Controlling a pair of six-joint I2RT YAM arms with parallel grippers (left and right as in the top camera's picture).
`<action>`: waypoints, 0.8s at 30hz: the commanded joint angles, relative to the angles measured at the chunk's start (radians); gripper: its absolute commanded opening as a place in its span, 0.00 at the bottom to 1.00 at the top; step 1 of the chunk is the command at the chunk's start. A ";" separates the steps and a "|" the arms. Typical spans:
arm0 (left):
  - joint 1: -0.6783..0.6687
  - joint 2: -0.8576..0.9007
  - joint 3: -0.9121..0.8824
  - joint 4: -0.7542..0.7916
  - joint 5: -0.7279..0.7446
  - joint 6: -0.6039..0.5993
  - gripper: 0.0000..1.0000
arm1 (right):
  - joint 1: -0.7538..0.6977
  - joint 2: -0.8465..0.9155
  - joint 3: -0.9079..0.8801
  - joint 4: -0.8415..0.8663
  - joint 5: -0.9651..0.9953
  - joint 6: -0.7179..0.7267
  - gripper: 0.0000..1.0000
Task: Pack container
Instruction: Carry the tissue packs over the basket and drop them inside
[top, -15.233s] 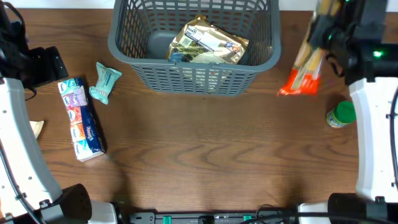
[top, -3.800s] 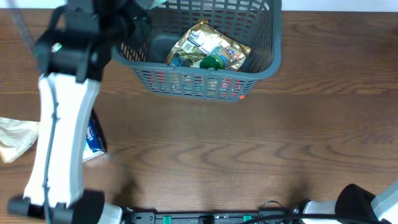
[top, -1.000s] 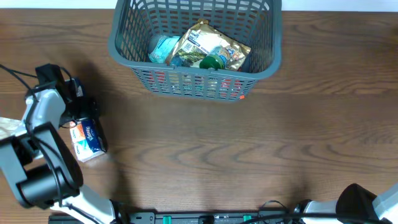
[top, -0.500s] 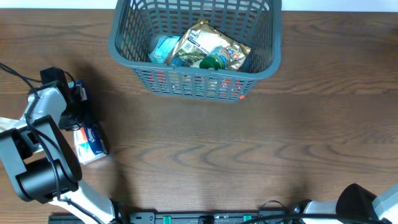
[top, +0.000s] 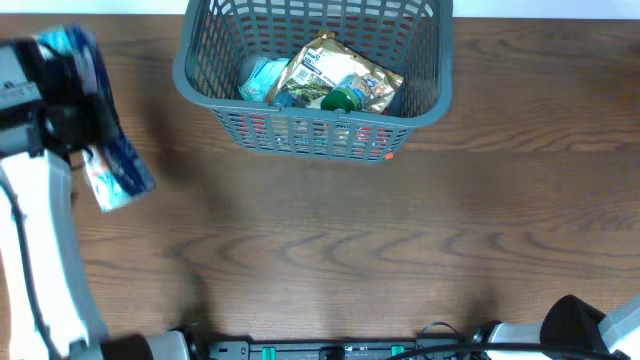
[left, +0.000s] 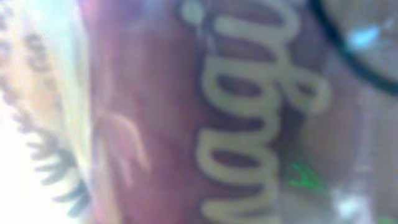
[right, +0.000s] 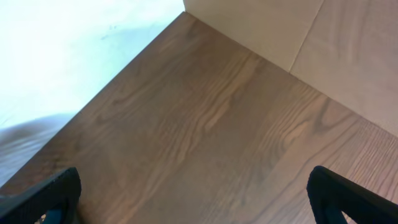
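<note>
Container (top: 312, 133) sits at the desk's (top: 350, 250) far edge; left claw (top: 72, 122) grips a tissue pack (top: 115, 170) aloft, right claw (right: 193, 196) gapes wide.

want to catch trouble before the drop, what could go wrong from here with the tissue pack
1. The tissue pack is off the table at the left arm and blurred in both views, so the hold cannot be checked; it might swing or slip.
2. The container already holds a gold packet, a teal packet and a green bottle; the long pack may land on top and poke over the rim.
</note>
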 joint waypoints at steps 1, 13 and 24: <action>-0.108 -0.017 0.146 -0.003 0.022 0.065 0.05 | -0.006 -0.005 -0.001 -0.003 -0.005 -0.014 0.99; -0.529 0.156 0.270 0.442 -0.050 0.701 0.06 | -0.006 -0.005 -0.001 -0.003 -0.005 -0.015 0.99; -0.592 0.495 0.270 0.570 -0.050 0.777 0.06 | -0.006 -0.005 -0.001 -0.018 -0.005 -0.014 0.99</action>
